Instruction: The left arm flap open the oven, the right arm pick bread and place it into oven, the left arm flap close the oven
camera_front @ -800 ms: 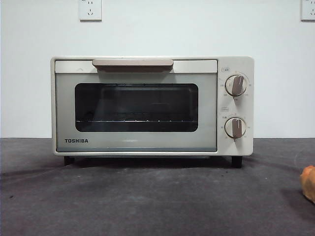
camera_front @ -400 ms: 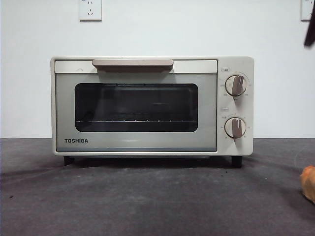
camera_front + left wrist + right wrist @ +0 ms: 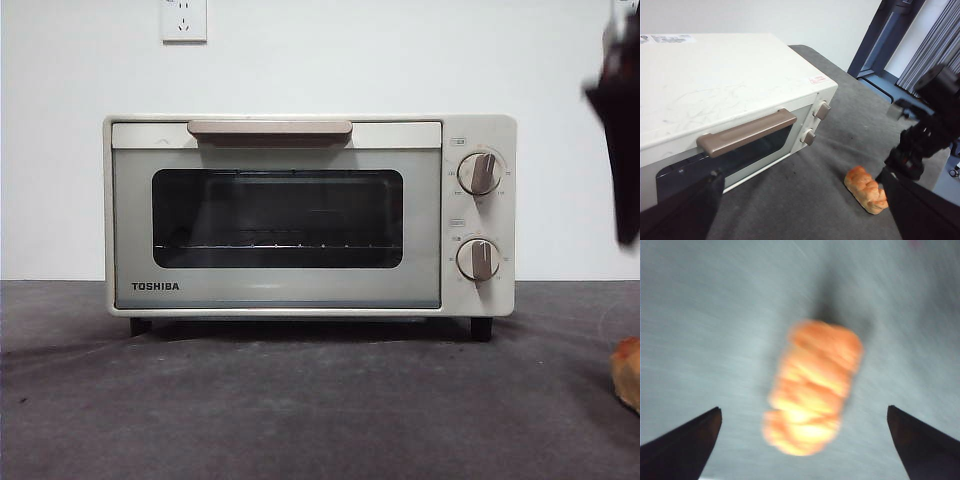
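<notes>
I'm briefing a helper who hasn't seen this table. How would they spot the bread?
Find the cream-white oven on the dark grey table. In front of it, off its knob side, the bread lies on the cloth, below the open right gripper. It is the only small, lumpy, orange-tan thing there.

Plain white wall (image 3: 330,60) ran behind the scene, evenly lit, no shadows of note. Two white wall sockets were mounted high on it: one (image 3: 184,20) toward the left, one (image 3: 624,18) cut by the right edge. Dark grey felt-like worktop (image 3: 300,410) met the wall in a straight line, its surface faintly mottled. In the left wrist view, beyond the worktop's far edge, stood a dark blue-black door frame (image 3: 875,40), beside it grey vertically pleated curtains (image 3: 935,45) and a strip of pale floor (image 3: 945,185).
</notes>
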Available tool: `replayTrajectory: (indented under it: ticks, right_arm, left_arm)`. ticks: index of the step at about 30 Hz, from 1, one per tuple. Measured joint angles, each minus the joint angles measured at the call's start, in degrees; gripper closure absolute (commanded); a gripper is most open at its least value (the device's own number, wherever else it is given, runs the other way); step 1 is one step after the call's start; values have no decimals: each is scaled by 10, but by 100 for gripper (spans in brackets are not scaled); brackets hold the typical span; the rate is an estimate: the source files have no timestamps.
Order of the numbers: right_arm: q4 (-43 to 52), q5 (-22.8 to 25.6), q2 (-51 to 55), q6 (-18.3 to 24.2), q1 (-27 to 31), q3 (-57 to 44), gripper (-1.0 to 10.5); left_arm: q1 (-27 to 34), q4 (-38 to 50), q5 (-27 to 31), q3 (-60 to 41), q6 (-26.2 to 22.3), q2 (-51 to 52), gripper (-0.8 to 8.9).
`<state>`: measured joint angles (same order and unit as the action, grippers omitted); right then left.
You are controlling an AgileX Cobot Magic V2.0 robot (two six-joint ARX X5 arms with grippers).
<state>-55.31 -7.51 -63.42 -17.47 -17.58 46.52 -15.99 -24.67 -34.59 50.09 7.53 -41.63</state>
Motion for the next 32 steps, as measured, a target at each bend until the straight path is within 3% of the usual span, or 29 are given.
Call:
replayTrajectory:
  ticks: [15, 21, 25, 32]
  right_arm:
    - [77, 13, -141, -9, -7, -11, 416]
    - [90, -5, -179, -5, -7, -12, 601]
    - [98, -13, -187, 1, -8, -12, 809]
    - [94, -15, -178, 10, -7, -12, 836]
  left_arm:
    - [0, -1, 1, 0, -2, 0, 313]
    - [0, -2, 1, 0, -2, 0, 313]
    - [0, -2, 1, 0, -2, 0, 313]
    - [0, -2, 1, 0, -1, 0, 317]
